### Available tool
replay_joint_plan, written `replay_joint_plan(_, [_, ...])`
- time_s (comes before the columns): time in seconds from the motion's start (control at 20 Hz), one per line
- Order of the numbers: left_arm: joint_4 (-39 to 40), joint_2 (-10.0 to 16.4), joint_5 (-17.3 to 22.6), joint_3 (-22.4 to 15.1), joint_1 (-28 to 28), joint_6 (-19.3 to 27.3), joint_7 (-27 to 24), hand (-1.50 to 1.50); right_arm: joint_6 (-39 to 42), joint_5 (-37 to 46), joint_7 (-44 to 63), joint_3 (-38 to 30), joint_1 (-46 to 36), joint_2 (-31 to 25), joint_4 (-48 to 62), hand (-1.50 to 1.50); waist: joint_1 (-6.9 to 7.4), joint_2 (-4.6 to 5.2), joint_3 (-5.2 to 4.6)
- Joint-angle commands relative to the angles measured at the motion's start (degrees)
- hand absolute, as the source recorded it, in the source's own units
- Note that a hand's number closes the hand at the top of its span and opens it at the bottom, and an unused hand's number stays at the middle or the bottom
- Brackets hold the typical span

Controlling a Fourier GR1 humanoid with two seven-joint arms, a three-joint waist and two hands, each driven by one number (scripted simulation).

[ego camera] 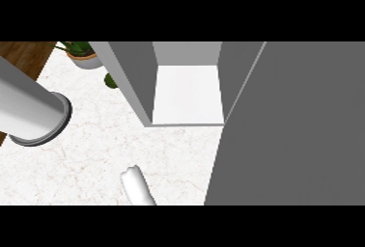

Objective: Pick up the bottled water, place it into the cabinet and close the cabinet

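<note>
Well, no hand shows anywhere in the frame, so whether the fingers are released, clenched or grasping anything cannot be told, and the bottle's place relative to them cannot be given.

The bottle (140,185) sits at the bottom centre of the frame, over the pale marbled counter (78,159). It is a narrow, plain white shape with rounded sides and soft grey shading down its right flank. Its long axis runs from the lower edge upward and slightly to the left. The upper end is uneven and notched, while the lower end is cut off by the edge of the frame. Whether it lies flat on the counter or is raised above it cannot be told.

Up and to the right stands the open cabinet (135,82), with grey walls and a bare white shelf (187,94) inside, well apart from the bottle. The grey door (299,130) fills the right side of the frame, its near edge close to the bottle's right.

At the left edge a broad pale cylinder (25,108) with a dark rim slants in from the upper left. A potted plant (82,52) stands at the top left.
</note>
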Motion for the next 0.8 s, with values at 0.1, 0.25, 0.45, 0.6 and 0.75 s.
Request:
replay_joint_plan(0.1, [2.99, -0.39, 4.28, 2.29, -6.69, -2.19, -1.34, -1.5, -1.73, 7.59, 1.46, 1.45, 0.25, -2.19, -4.46, -1.5, -0.01, 0.05, 0.03])
replay_joint_plan(0.25, [11.19, -1.62, 8.46, 3.92, -11.14, 0.71, -3.88, -1.5, -1.57, 4.38, 1.86, -1.62, -1.35, -3.25, -4.17, -1.5, -0.11, 0.17, 0.01])
replay_joint_plan(0.45, [8.81, -0.57, 9.23, 4.13, -9.72, -0.06, -4.35, -1.5, -3.99, 7.77, 4.51, 1.46, -4.19, -1.99, -4.41, -1.5, 0.41, 0.11, 0.01])
replay_joint_plan(0.6, [12.49, -0.05, 15.35, 5.47, -14.07, -0.26, -8.58, -1.5, -3.94, 5.83, 1.69, 1.34, -2.37, -3.32, -2.79, -1.5, 0.21, 0.15, 0.02])
replay_joint_plan(0.75, [16.96, -1.61, 15.58, 5.87, -15.09, 3.28, -10.36, -1.5, -4.05, 6.48, 1.97, 1.52, -1.56, -5.68, -5.85, -1.5, -0.06, 0.11, -0.02])
